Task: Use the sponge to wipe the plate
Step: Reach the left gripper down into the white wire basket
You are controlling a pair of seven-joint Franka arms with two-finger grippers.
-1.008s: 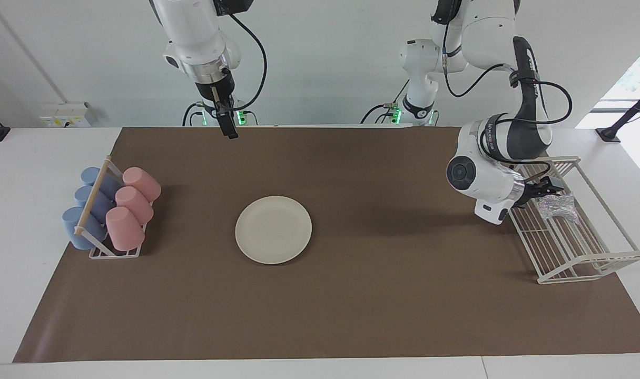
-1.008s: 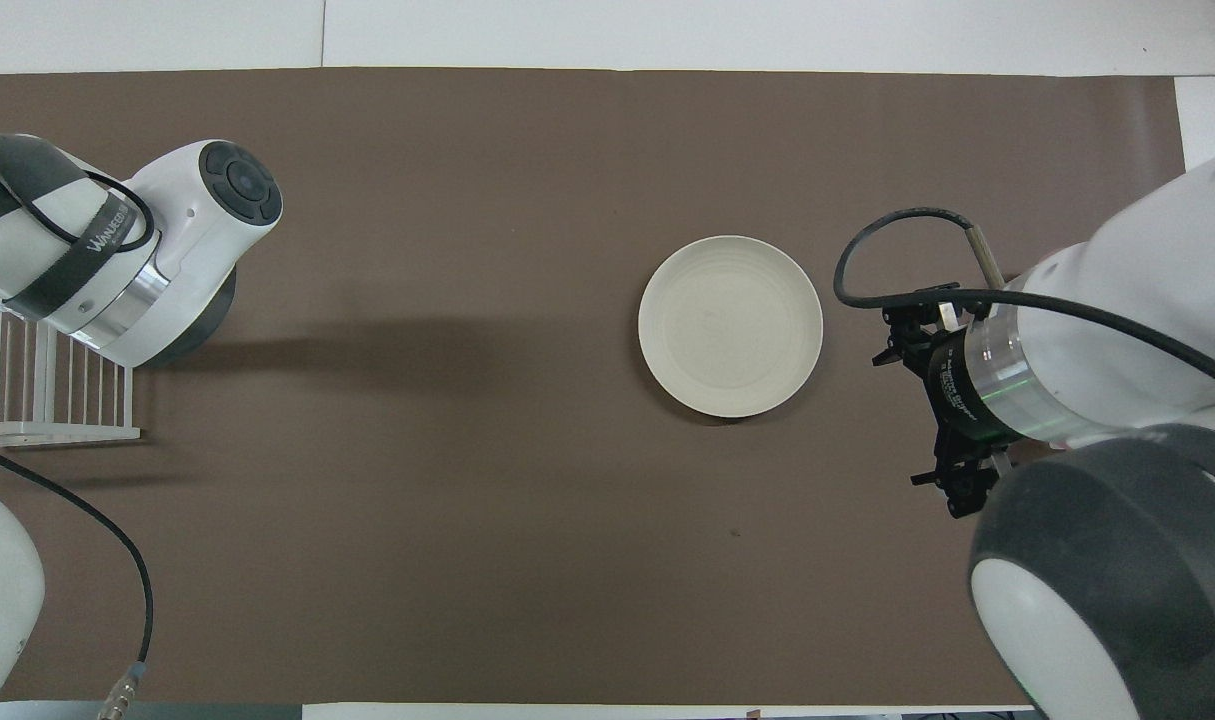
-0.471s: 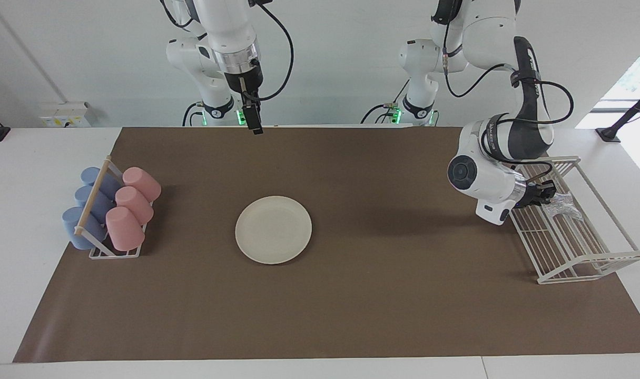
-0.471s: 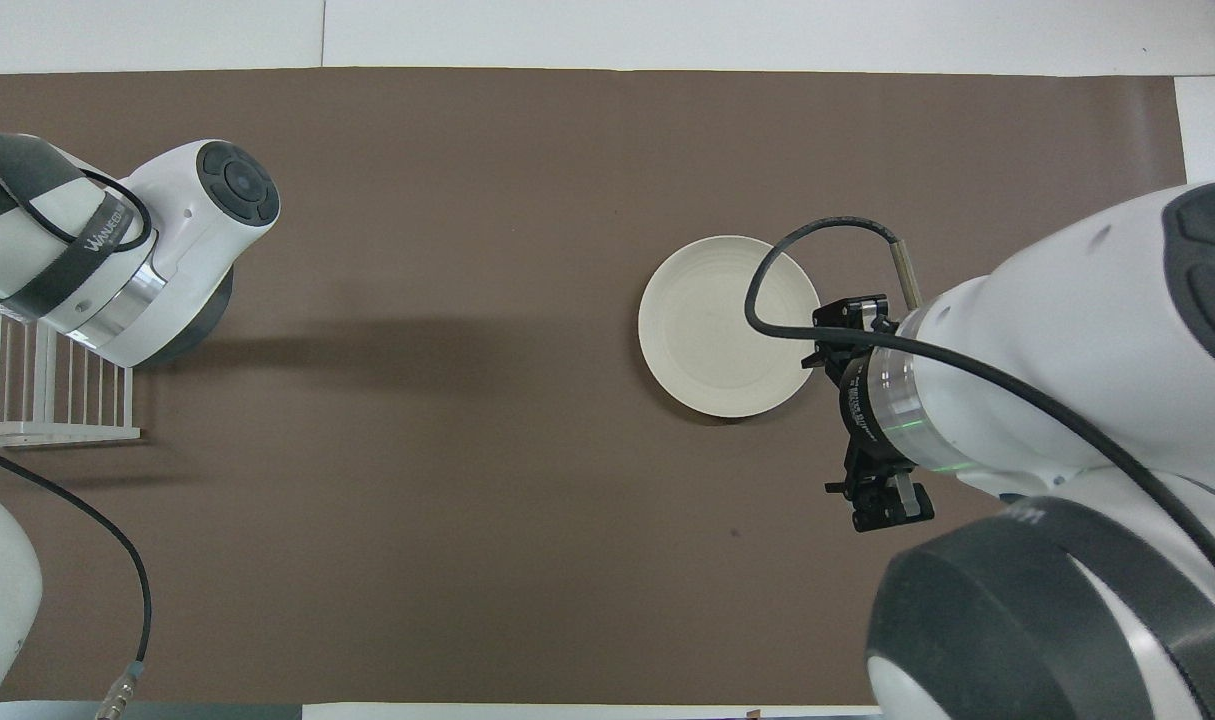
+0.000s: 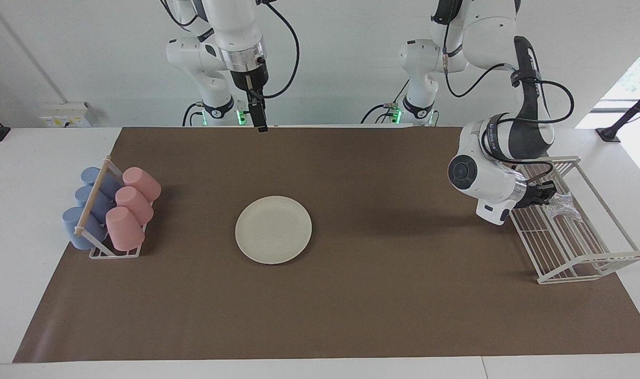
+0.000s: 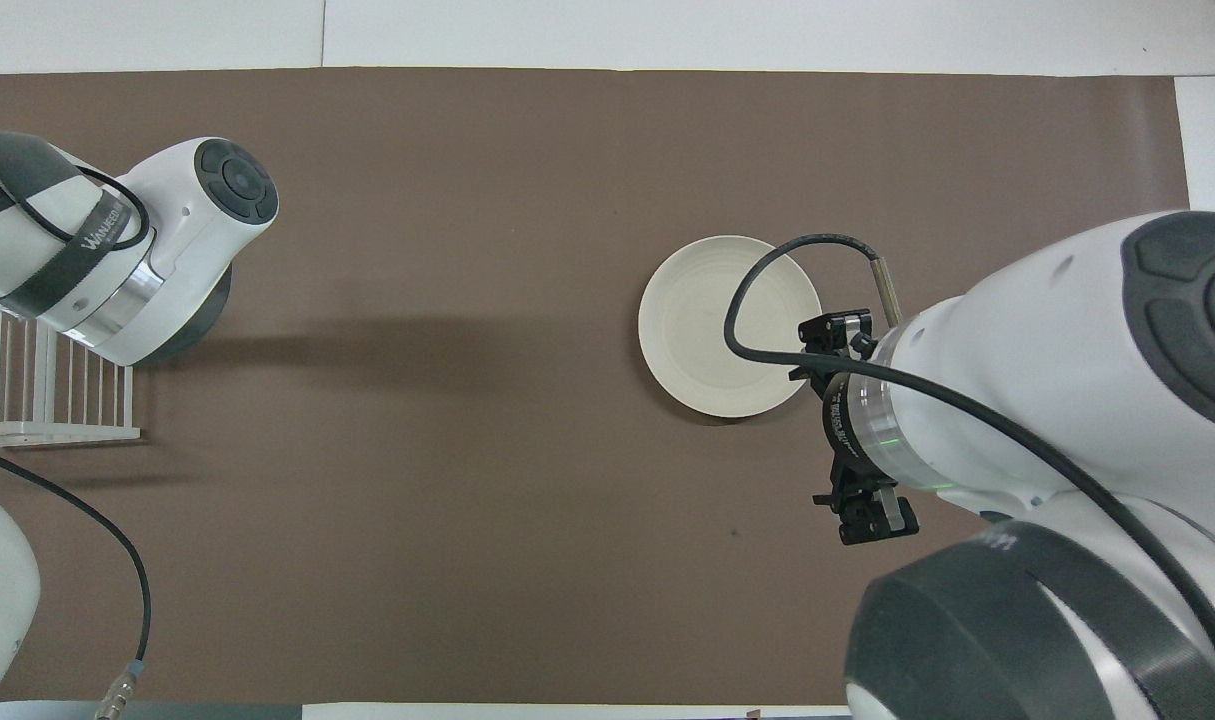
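Note:
The cream-white plate (image 5: 273,229) lies flat on the brown mat, toward the right arm's end of the table; it also shows in the overhead view (image 6: 707,330), partly covered by the right arm. The silvery sponge (image 5: 562,202) lies in the white wire rack (image 5: 578,247) at the left arm's end. My left gripper (image 5: 545,190) reaches into the rack, right at the sponge's edge. My right gripper (image 5: 260,125) hangs high over the mat, near the plate; it also shows in the overhead view (image 6: 872,515).
A small rack with blue cups (image 5: 85,210) and pink cups (image 5: 130,208) stands at the right arm's end of the mat. The wire rack's corner shows in the overhead view (image 6: 47,390). The brown mat (image 5: 383,295) covers most of the table.
The right arm has swung toward the table's middle, its gripper having moved sideways above the mat. The left gripper has shifted slightly at the rack, and the sponge has shifted a little.

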